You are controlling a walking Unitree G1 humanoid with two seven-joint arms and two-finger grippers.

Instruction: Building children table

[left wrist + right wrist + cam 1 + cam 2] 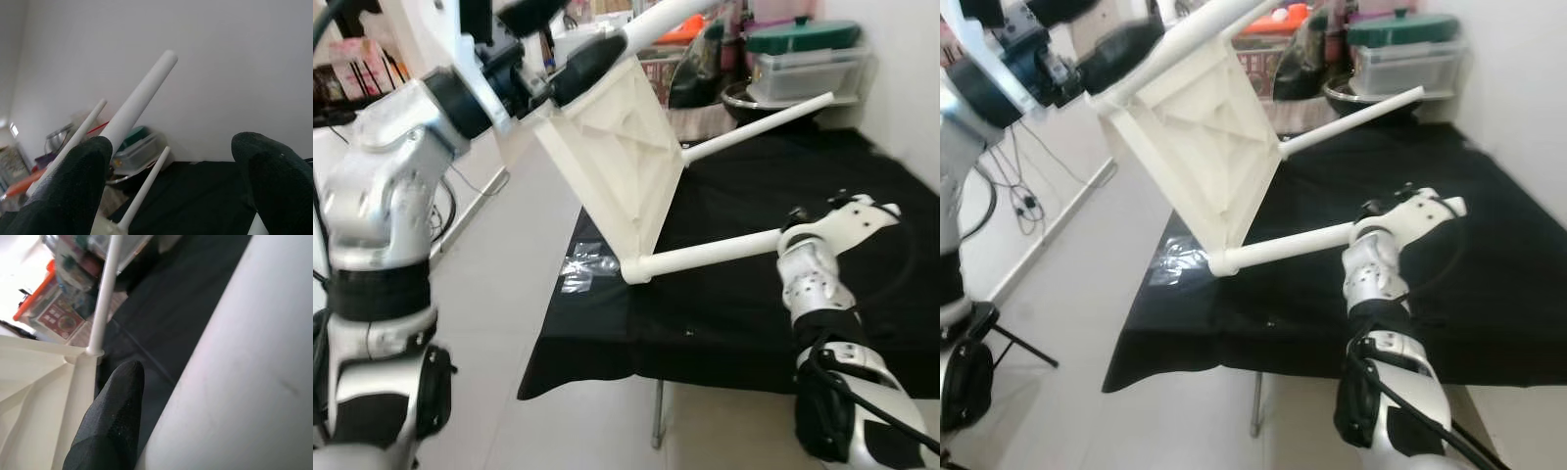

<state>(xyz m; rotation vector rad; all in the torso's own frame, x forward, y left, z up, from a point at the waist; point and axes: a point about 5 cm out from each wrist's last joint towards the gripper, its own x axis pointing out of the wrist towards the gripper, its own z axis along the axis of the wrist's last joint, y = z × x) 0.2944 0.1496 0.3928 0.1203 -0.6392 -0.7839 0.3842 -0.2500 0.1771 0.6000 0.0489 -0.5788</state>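
The white children's table (612, 147) hung tipped on its side in the air over the left edge of the black-covered bench (862, 323), its ribbed underside facing the robot and its round legs pointing out toward the right. One leg (705, 256) ran low over the bench's near left part, another leg (759, 125) reached toward the far edge, and a third leg (142, 95) rose past the upper corner of the tabletop. The left gripper (573, 69) was raised at that upper corner, its black fingers (73, 191) standing apart, one of them in front of the third leg without visibly pressing it. The right gripper (793, 217) met the far end of the low leg; in the right wrist view one black finger (115, 421) lay along that thick white leg, yet whether the pincer was clamped on it could not be told. A small clear plastic bag (582, 266) lay on the cloth near the bench's left edge, just under the table's lower corner. Beyond the far edge stood a clear storage box with a green lid (803, 54), a metal bowl (754, 98) and other household clutter, and pale floor tiles (499, 284) spread to the left of the bench.
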